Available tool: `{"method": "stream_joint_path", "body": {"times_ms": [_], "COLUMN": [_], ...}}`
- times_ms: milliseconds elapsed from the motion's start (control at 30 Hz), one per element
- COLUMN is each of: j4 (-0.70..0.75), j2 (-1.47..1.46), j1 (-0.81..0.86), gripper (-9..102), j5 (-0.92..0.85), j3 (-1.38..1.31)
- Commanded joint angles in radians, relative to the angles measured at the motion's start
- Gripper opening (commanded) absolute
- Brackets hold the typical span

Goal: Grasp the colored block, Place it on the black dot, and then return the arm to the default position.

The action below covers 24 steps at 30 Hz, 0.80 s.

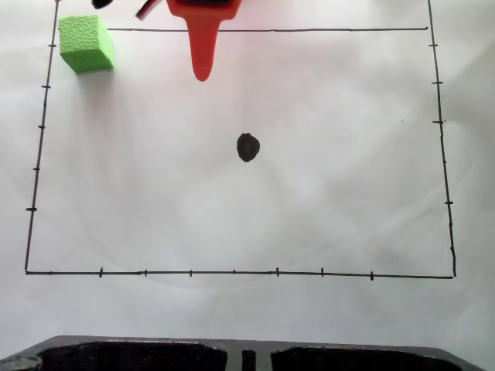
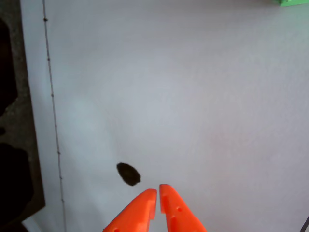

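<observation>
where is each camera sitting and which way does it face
Fixed view: sits high, looking down on the white paper with its inked border; the orange-red plastic gripper enters from the top edge.
Wrist view: rides on the arm, looking along its two nearly touching orange finger tips at the paper.
Shared: the small hand-inked black dot and the bright green foam cube, a sliver at the wrist view's top right.

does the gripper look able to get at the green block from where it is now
Probably yes: the green block sits alone on the white paper, nothing between it and the gripper, whose fingers are nearly shut and must open first.
</observation>
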Motion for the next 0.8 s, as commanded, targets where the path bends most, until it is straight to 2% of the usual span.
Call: {"method": "stream_joint_path", "body": {"times_ms": [0,767], "j4": [-0.011,0.002], "j2": [0.012,-0.002], "j1": [-0.008,-0.003], "gripper": [0,0], "j5": [-0.009,-0.038], "j3": [-0.008,-0.015]}}
